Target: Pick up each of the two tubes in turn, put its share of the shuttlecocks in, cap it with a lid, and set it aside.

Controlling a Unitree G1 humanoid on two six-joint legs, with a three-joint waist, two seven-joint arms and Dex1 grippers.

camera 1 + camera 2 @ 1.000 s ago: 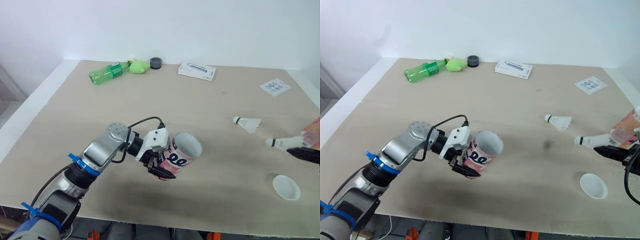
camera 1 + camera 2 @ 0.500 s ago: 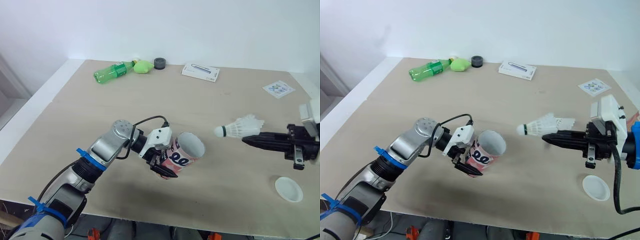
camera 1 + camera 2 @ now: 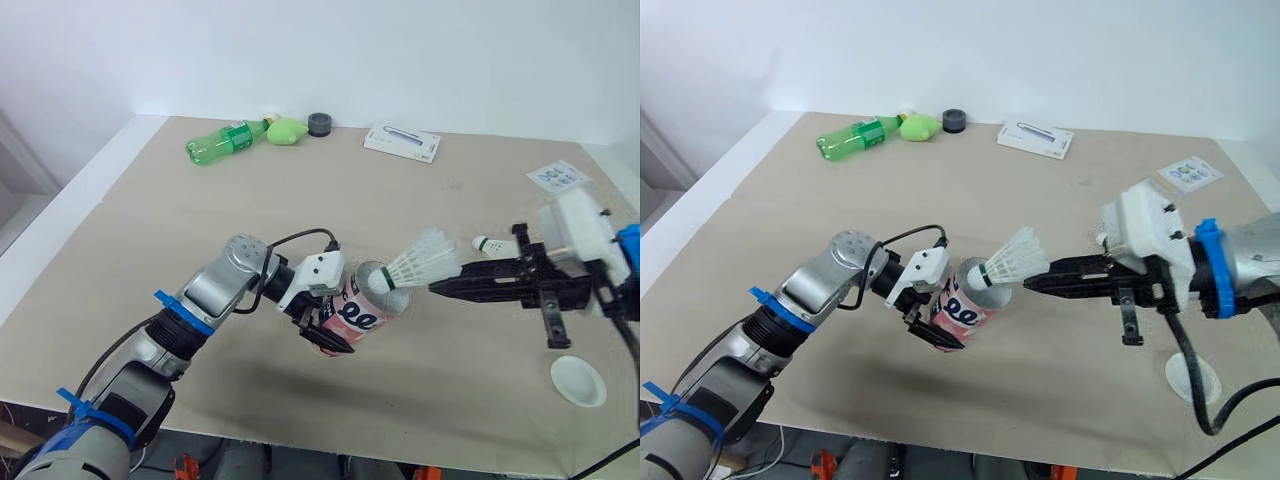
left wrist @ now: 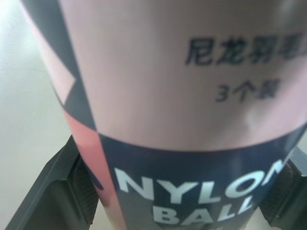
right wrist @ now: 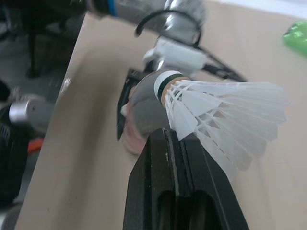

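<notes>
— What is changing here?
— The right gripper (image 3: 440,287) is bringing a shuttlecock (image 3: 420,264) across. A second ago it was sitting low at the right edge of the table (image 3: 180,230). Half a second ago it was carrying the shuttlecock through the air, well apart from the tube (image 3: 355,312). Now the cork end is sitting right at the tube's open mouth.
— Is it going in already?
— Probably just entering. From the head views I cannot tell whether the cork is past the rim or only touching it.
— And the fingers?
— The right pair is pinching the feather skirt from the side. The left gripper (image 3: 326,338) is clamping the tube's lower body between both pads (image 4: 82,188), holding it tilted above the table with the mouth facing the right arm. It has hardly moved.
— What is that meaning for the task?
— This tube is getting its share now. Another shuttlecock (image 3: 492,243) is lying on the table beyond the right arm, and a white lid (image 3: 578,381) is waiting near the front right edge. Loading is unfinished, and capping is not yet done.
</notes>
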